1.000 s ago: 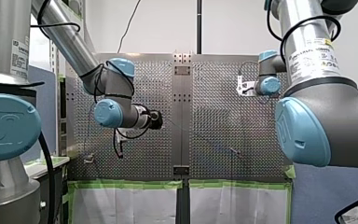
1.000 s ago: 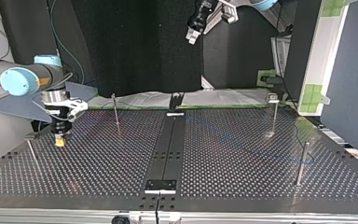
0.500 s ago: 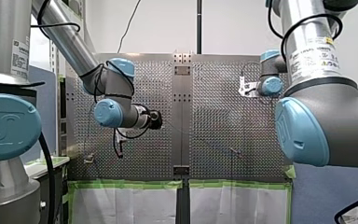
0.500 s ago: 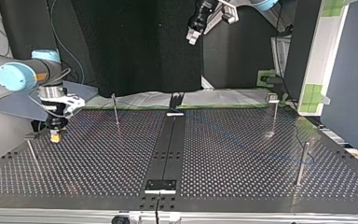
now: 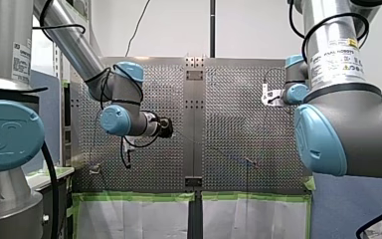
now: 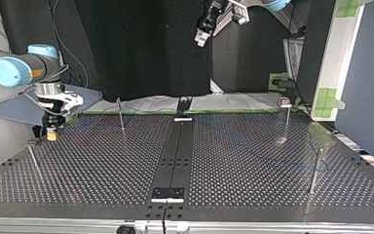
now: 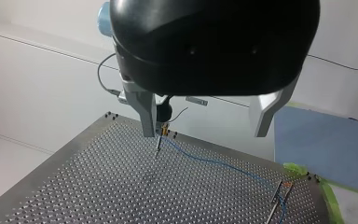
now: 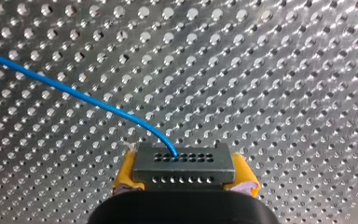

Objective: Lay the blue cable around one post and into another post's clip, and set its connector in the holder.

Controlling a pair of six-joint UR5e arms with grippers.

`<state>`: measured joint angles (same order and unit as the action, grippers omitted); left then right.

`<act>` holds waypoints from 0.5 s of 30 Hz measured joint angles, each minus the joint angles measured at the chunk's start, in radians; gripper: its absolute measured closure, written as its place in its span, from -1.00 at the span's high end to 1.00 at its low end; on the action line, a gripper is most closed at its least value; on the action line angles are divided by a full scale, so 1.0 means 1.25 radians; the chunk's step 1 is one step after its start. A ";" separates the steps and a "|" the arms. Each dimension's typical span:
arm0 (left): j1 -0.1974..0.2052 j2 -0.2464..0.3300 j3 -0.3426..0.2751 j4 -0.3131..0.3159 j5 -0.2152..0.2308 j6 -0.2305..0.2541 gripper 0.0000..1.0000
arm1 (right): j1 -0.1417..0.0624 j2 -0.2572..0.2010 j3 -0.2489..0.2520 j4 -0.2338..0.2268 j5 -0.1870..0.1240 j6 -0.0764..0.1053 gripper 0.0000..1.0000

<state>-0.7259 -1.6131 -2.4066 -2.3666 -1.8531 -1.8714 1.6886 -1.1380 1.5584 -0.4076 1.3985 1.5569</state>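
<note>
Right pincer [image 8: 185, 176] pinching connector [image 8: 184, 163], blue cable [image 8: 74, 94] trailing, left pincer [image 7: 205, 133] spread, arm label [image 5: 335, 55] seemingly "Universal Robots"

connector [image 8: 184, 164] in my right hand [image 8: 185, 176], above table [image 8: 270, 70], cable [image 8: 74, 94] trailing from it

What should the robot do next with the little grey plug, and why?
Probably my right gripper should shift the connector sideways over the small bracket beside it, which may be the holder. The connector sits clamped between the yellow pads with the blue cable trailing from it, and the gripper hangs just short of that bracket.
</note>
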 joint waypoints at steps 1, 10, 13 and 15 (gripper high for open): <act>0.000 0.001 0.000 0.000 0.000 0.000 0.97 | -0.002 -0.002 0.004 -0.003 -0.001 0.000 -1.00; 0.000 0.009 0.000 0.000 0.000 0.000 0.97 | -0.034 -0.041 0.025 -0.015 -0.045 0.005 -1.00; 0.001 0.010 0.000 -0.001 0.001 -0.001 0.97 | -0.047 -0.045 0.025 -0.013 -0.071 0.008 -1.00; 0.001 0.010 0.001 -0.002 0.001 -0.001 0.97 | -0.055 -0.046 0.025 -0.009 -0.088 0.008 -1.00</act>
<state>-0.7242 -1.6005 -2.4054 -2.3685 -1.8513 -1.8725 1.6193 -1.1952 1.5899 -0.4186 1.2886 1.5675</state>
